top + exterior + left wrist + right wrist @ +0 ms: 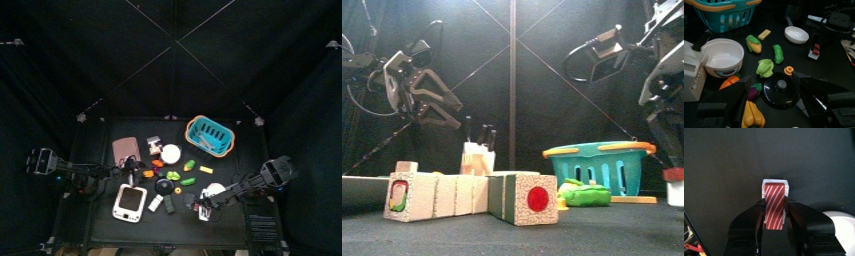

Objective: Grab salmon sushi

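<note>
The salmon sushi [774,205] is a small red, white-striped block on a white base. My right gripper [775,220] is shut on it and holds it over the dark table. In the left wrist view the sushi [815,50] hangs in the black jaws beside a white bowl [796,34]. In the front view it shows red at the far right [672,175]. In the top view my right gripper [207,208] is at the table's front right. My left gripper [774,107] is open over a black lid [782,92] and a bell pepper toy [752,116].
A teal basket [210,134] stands at the back right and a flat pink board [127,149] at the back left. A white cup [723,55], green vegetable toys [765,67] and an orange piece [788,70] lie mid-table. A white device [130,203] lies front left.
</note>
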